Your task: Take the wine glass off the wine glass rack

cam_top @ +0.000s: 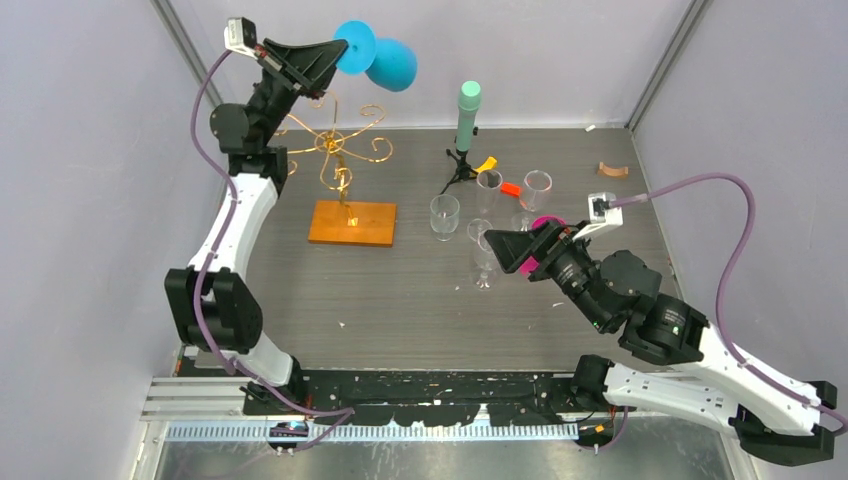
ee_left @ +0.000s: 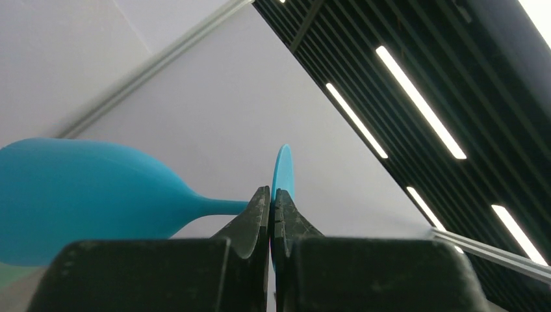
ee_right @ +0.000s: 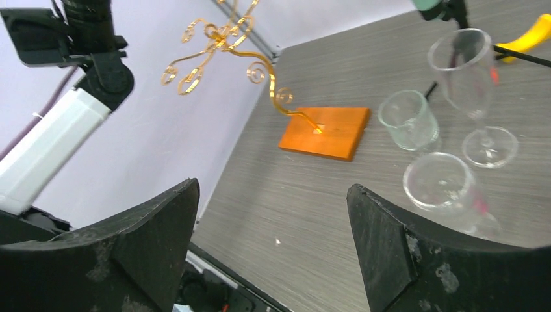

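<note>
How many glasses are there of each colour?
Clear glasses: 4
Blue glass: 1
Total: 5
A pink thing is too hidden to identify, so it is not counted.

The left arm (cam_top: 235, 215) stood tall along the left side of the frame, with its wrist bent toward the upper middle. The left gripper (cam_top: 338, 50) was pressed together on the stem of the blue wine glass (cam_top: 392, 64). The right arm (cam_top: 700, 375) reached from the lower right toward the centre, low and folded. The right gripper (ee_right: 271, 195) had its jaws spread wide, with nothing between them.
</note>
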`<action>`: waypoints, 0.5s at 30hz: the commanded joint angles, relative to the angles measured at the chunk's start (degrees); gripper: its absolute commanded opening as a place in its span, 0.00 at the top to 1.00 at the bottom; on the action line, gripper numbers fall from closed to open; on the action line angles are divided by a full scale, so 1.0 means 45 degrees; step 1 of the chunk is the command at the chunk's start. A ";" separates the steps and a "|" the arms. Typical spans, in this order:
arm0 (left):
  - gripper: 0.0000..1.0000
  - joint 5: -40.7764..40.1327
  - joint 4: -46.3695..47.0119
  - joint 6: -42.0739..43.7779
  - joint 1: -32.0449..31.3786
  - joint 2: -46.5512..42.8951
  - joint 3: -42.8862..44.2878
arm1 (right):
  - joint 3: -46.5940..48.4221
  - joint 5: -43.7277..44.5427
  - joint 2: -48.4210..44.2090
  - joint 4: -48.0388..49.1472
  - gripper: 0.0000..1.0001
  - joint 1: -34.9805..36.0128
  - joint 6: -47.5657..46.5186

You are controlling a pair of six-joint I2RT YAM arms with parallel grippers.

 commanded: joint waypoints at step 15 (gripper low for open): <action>1.00 0.0579 0.2202 -0.7150 -0.1171 -0.5726 -0.6251 | 0.0333 -0.1314 0.2623 0.7328 0.09 0.0041 0.0305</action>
